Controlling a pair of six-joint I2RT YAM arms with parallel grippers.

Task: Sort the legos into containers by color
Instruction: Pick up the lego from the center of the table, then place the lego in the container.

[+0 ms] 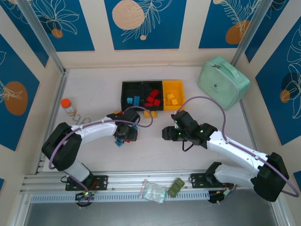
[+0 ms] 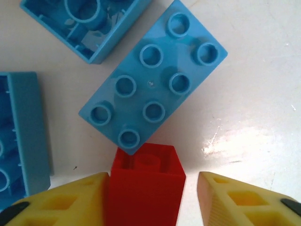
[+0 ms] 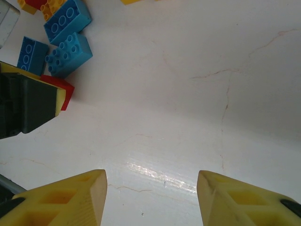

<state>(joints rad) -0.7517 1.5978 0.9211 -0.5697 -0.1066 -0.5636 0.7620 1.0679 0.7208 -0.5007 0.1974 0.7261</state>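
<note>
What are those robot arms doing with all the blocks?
They are sorting legos by colour into the containers: blue, red and yellow ones already sit in separate bins. The left gripper is down around a red brick on the table. One finger touches it and the other is a little apart. Blue bricks lie right next to it. The right gripper is open above bare table, holding nothing.

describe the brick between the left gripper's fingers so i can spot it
Just in front of the row of bins, the left gripper hangs low. Between its yellow fingers stands a small red brick. Around it lie only blue bricks, longer than it.
</note>
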